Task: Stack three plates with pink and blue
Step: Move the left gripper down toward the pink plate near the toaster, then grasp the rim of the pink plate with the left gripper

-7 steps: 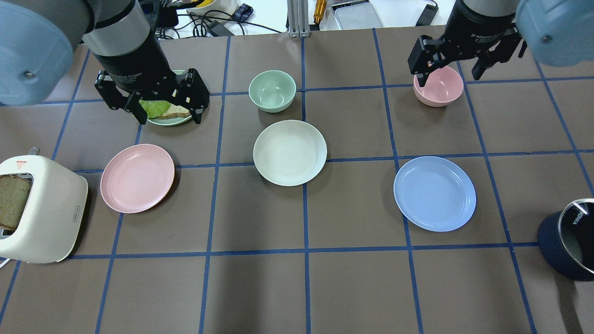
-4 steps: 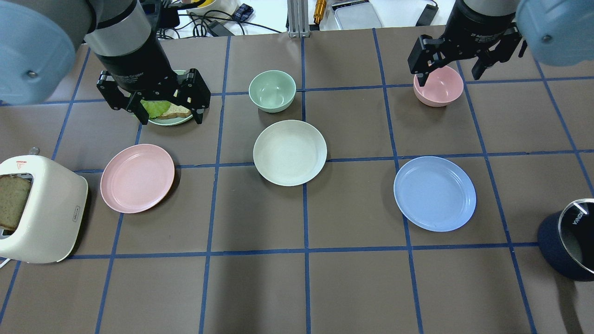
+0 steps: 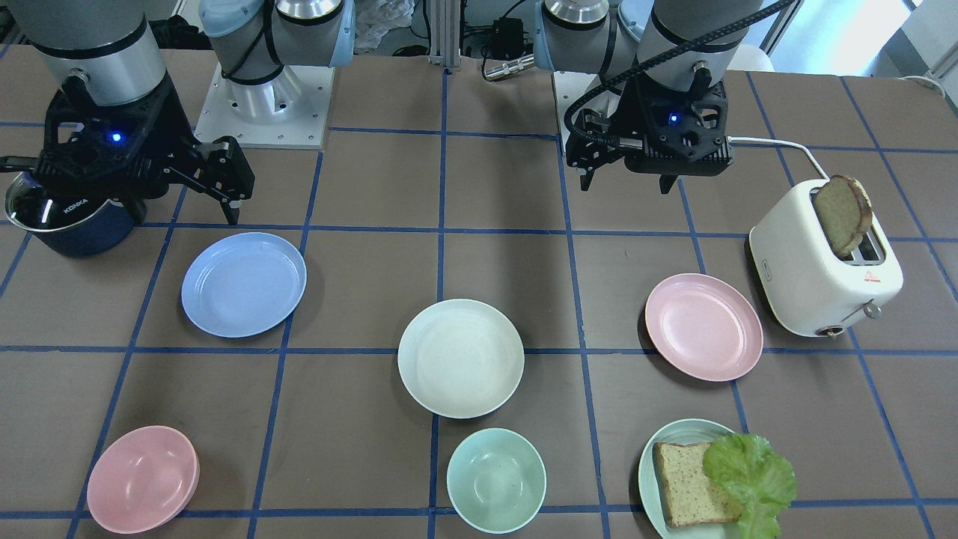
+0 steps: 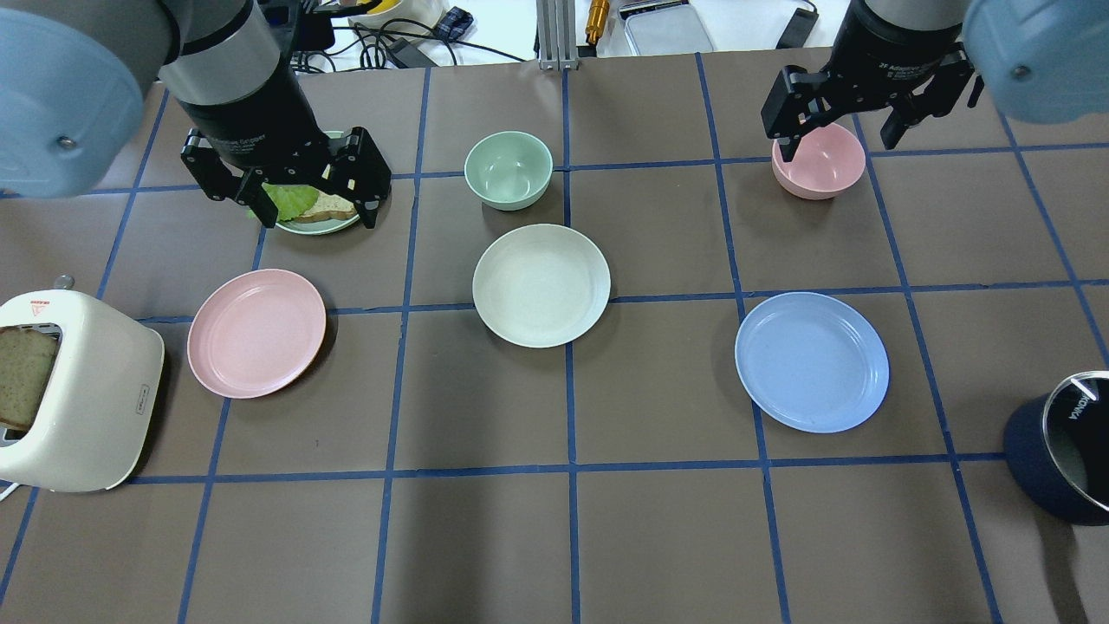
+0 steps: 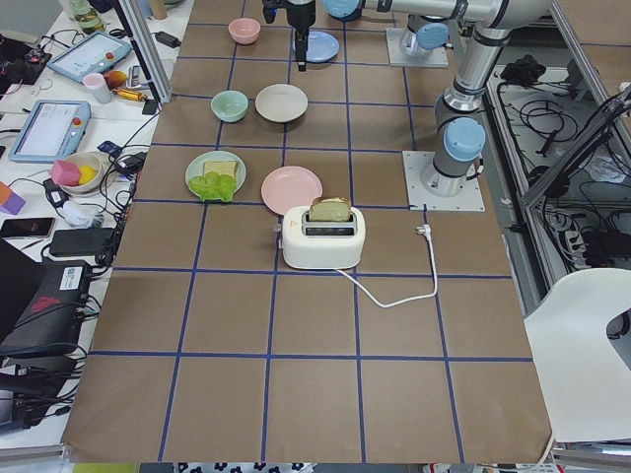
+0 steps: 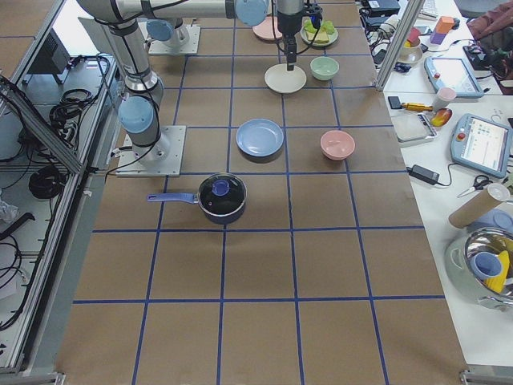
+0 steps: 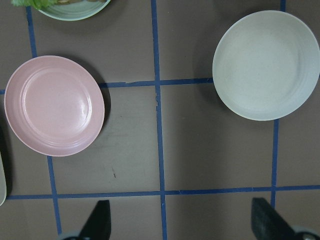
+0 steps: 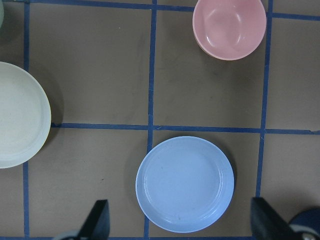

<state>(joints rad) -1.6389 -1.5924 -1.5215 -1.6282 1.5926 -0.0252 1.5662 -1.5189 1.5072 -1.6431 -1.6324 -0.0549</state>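
Three plates lie apart on the brown table. The cream-white plate [image 4: 541, 285] is in the middle, the pale pink plate [image 4: 256, 333] to its left and the light blue plate [image 4: 811, 361] to its right. My left gripper [image 4: 314, 208] is open and empty, held high near the pink plate; its wrist view shows the pink plate [image 7: 54, 105] and the white plate [image 7: 266, 65] below. My right gripper [image 4: 839, 146] is open and empty, held high near the blue plate, which shows in its wrist view [image 8: 184, 184].
A pale green plate with bread and lettuce [image 4: 316, 217] lies beyond the pink plate. A mint bowl [image 4: 509, 169] sits beyond the white plate and a pink bowl [image 4: 819, 165] beyond the blue plate. A toaster [image 4: 78, 399] stands at the left edge, a dark pot [image 4: 1061, 451] at the right.
My left gripper has shifted very slightly toward the far side. The right arm and the plates have not moved.
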